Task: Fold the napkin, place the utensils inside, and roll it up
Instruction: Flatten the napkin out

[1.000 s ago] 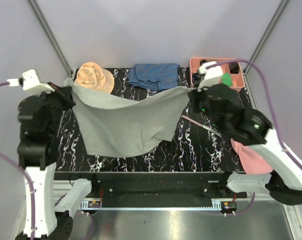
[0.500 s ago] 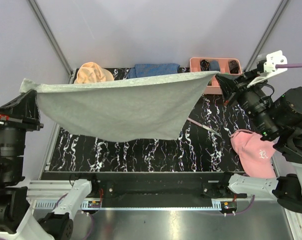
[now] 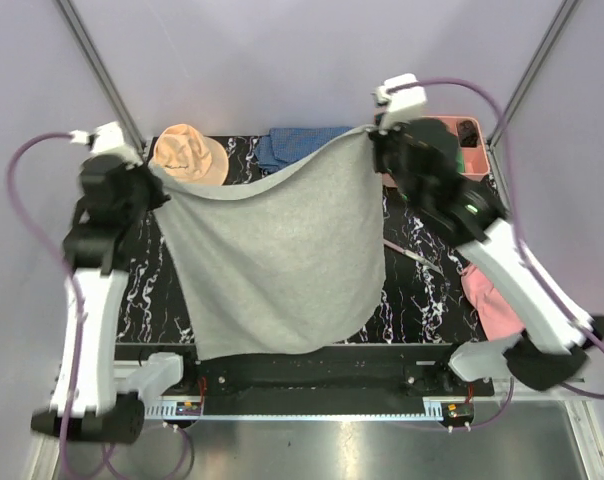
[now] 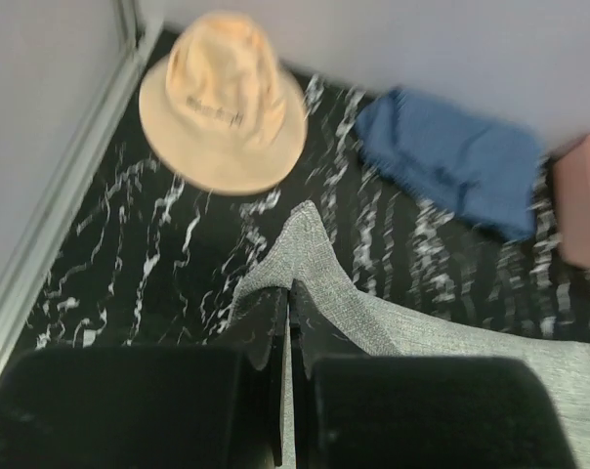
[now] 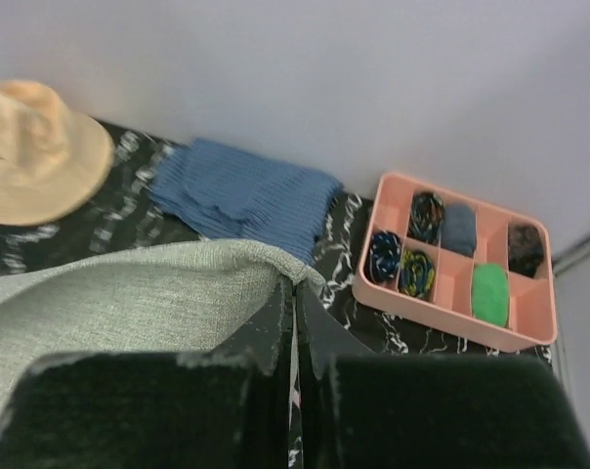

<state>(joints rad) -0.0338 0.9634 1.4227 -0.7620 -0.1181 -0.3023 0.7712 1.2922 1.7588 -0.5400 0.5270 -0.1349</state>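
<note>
— Two corners of the napkin (image 3: 272,260) are pinched, one in the clamped fingers of the left gripper (image 4: 285,298), one in those of the right gripper (image 5: 293,291); the cloth is hung between and below them, over the table (image 3: 422,300).

— How is the fold best made?

— Both corners should be lowered together and level, so the sheet is laid flat and uncreased, with tension shared evenly. The utensils (image 3: 410,252), lying on the table below the right gripper, should not be swept aside. The orange hat (image 4: 222,98) and blue cloth (image 4: 451,171) beyond the left gripper are best avoided.
</note>
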